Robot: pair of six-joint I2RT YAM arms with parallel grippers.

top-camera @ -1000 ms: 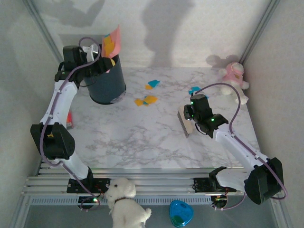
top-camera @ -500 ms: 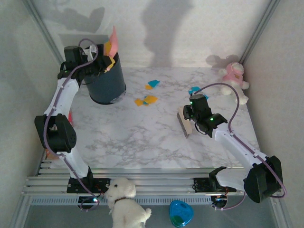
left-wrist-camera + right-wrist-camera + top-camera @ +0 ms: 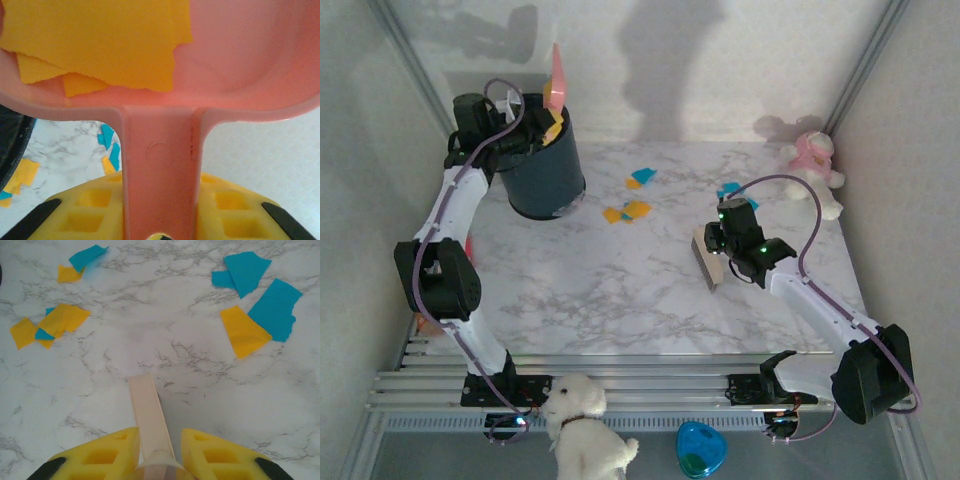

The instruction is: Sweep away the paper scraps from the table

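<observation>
pink dustpan [image 3: 160,165] of orange paper scraps [image 3: 100,40] above the dark bin [image 3: 548,185]

From overhead I get bright, even, slightly washed-out light; broad soft shadows fall on the back wall [image 3: 740,60]. My left wrist view blurs on the close pink dustpan [image 3: 225,65]; the right wrist view shows the surface [image 3: 165,365] veining sharp.

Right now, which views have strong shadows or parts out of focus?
Top external: broad, soft shadows lie on the back wall. Left wrist: the pink dustpan is very close and a little soft. Right wrist: the paper scraps are sharp; the brush blurs near the lens.
</observation>
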